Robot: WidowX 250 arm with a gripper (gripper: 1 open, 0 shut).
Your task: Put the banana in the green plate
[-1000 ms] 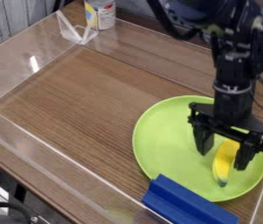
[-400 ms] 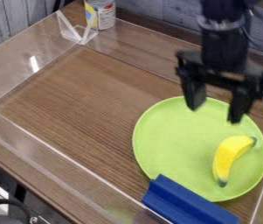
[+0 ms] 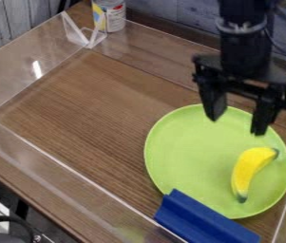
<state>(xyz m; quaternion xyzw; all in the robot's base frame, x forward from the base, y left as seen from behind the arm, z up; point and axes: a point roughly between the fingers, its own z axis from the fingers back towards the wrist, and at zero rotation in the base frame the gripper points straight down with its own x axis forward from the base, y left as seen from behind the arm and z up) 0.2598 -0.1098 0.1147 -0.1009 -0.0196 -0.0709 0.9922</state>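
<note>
The banana (image 3: 251, 172), small, yellow and curved, lies on the right part of the green plate (image 3: 183, 157), a large round lime-green plate on the wooden table. My gripper (image 3: 239, 110) hangs above the plate's far edge, pointing down, open, with nothing between its black fingers (image 3: 211, 102). It stands clear of the banana, above and behind it.
A dark blue ridged block (image 3: 202, 219) sits at the plate's front edge. Clear plastic walls (image 3: 31, 152) border the table on the left and front. A can (image 3: 107, 13) stands at the back left beside a clear stand (image 3: 79, 33).
The gripper was down around the banana on the plate a second ago. It has since risen clear, leaving the banana lying on the plate, and has held still for the last half second.
</note>
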